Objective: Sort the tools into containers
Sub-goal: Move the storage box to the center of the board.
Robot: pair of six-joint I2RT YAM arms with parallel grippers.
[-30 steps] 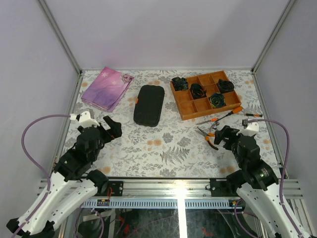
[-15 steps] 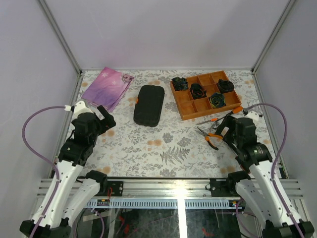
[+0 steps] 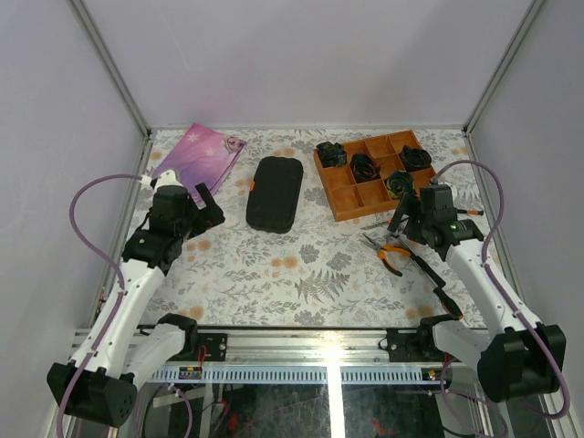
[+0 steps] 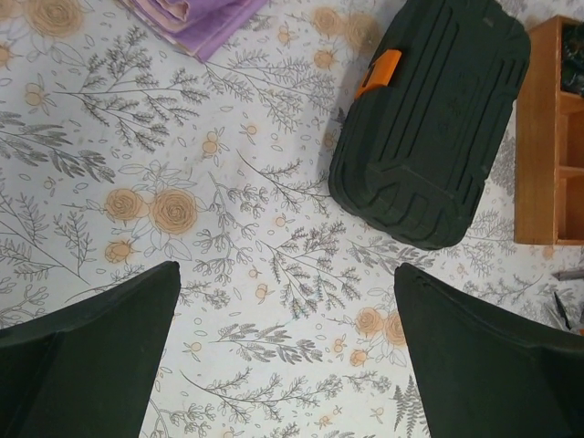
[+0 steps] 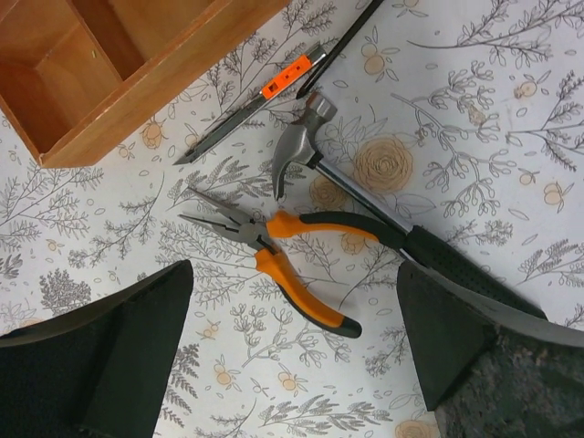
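Observation:
The black oblong tool case [image 3: 275, 193] [image 4: 429, 119] lies shut at mid-table, its orange zipper tab [image 4: 379, 71] on the left side. My left gripper [image 3: 208, 208] [image 4: 285, 274] hovers open over bare cloth to the case's left. Orange-handled pliers [image 3: 388, 251] [image 5: 292, 251] lie at the right beside a hammer [image 5: 301, 141], a slim orange-marked utility knife and a thin black rod [image 5: 342, 41]. My right gripper [image 3: 406, 228] [image 5: 294, 266] stands open above the pliers, holding nothing.
A wooden compartment tray [image 3: 365, 210] [image 5: 182, 73] [image 4: 547, 128] sits at the back right with several black rosette bundles [image 3: 364, 167] in it. A pink-purple fabric pouch [image 3: 196, 162] [image 4: 192, 18] lies at the back left. Metal frame posts edge the table.
Both arms have reached away from their bases. The left gripper came up beside the case; the right one moved over the pliers. Both stayed open.

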